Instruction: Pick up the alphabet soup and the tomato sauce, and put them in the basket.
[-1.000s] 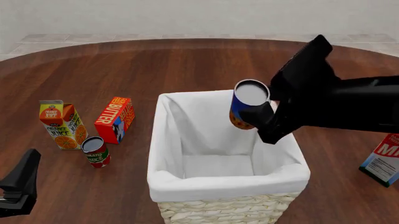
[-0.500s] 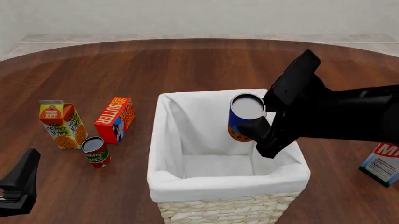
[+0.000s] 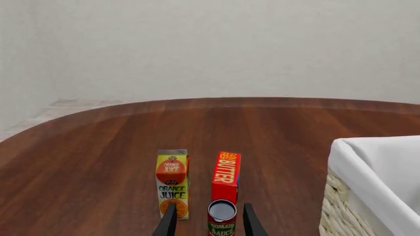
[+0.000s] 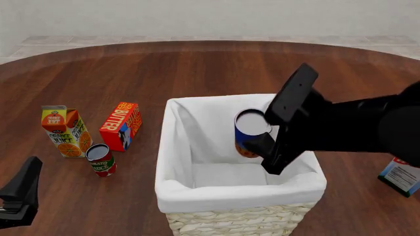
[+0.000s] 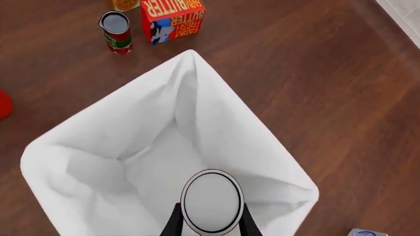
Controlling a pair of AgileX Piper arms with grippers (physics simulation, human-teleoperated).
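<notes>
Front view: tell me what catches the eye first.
The right pincer holds the alphabet soup over the open basket near the table's middle. To the left the tomato sauce stands on the table before the orange juice carton and butter box, with the left pincer open towards it.

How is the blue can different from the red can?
The alphabet soup has a dark blue label; the tomato sauce has a red and green one. The alphabet soup is held by the right gripper over the basket; the tomato sauce stands on the table. Both are small round cans.
</notes>
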